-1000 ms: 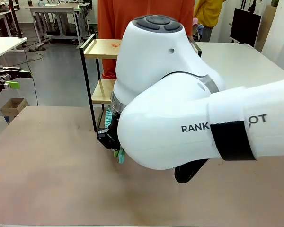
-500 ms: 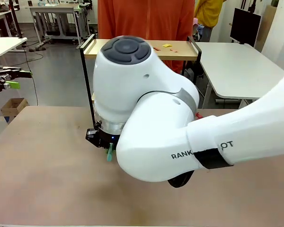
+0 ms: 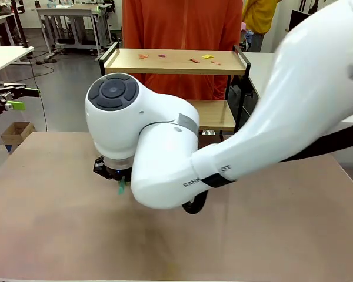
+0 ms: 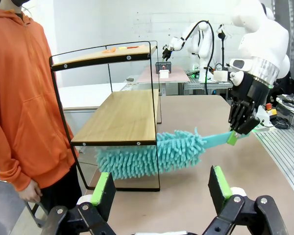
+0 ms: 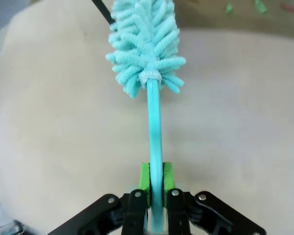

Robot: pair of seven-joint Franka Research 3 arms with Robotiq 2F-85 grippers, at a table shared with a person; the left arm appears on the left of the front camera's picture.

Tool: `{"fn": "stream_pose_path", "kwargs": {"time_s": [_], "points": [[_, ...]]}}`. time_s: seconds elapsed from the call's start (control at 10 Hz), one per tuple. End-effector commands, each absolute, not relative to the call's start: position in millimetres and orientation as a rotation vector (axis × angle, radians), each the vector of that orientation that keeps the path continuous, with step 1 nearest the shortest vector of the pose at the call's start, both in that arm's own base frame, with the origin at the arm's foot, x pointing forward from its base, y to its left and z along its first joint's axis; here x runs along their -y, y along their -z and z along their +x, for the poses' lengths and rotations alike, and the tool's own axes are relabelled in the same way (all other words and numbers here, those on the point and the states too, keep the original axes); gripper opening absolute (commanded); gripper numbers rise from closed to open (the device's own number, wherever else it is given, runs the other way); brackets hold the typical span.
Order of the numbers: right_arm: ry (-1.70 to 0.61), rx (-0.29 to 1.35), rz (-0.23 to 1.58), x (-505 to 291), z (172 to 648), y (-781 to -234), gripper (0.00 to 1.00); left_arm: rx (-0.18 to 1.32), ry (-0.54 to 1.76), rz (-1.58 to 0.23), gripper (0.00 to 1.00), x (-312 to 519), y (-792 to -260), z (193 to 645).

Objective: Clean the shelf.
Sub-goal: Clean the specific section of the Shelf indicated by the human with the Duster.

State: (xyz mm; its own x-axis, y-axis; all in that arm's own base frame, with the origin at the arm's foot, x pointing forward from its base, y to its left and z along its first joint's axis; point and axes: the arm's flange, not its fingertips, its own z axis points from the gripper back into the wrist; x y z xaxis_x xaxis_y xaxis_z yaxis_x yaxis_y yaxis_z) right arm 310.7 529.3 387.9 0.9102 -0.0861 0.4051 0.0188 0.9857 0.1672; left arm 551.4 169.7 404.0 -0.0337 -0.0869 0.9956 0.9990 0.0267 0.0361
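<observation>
While the right gripper [image 5: 155,178] presses its two green pads together on the flat, smooth turquoise handle of a duster [image 5: 147,39], the head of this duster is a thick bundle of soft, worm-like chenille strands in the same turquoise colour. Seen from the left wrist, the fluffy head reaches under the lower board of the shelf [image 4: 117,117], partly behind its thin black front leg, and whether it touches the table below cannot be told. That shelf has two flat rectangular boards of light wood with a fine grain, held in a slim black metal frame with rounded upper corners. It stands at the far part of the table [image 3: 59,235], just in front of a person in an orange hooded sweater [image 3: 182,26]. On the upper board lie some small scraps [image 3: 207,57] in yellow, red and orange. The table top is matte and pale brown. The left gripper [image 4: 160,185] hangs near the shelf with its jaws spread wide and nothing between them, the green pads facing each other on black, angular fingers. The right arm is glossy white and rounded, and its wrist has a dark grey round cap [image 3: 110,91].
</observation>
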Motion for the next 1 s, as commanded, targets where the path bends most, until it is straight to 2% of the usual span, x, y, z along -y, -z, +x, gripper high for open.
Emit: {"fn": "stream_pose_path", "kwargs": {"time_s": [0.0,0.8,0.9], "points": [[0.089,0.453,0.152,-551,322,-385,0.13,1.18,1.258,-1.103,1.0,-167,-407,549],[0.05,0.38,0.088,-537,353,-344,0.13,1.18,1.258,-1.103,1.0,-167,-407,549],[0.041,0.337,0.129,-535,348,-353,0.13,1.18,1.258,-1.103,1.0,-167,-407,549]]}}
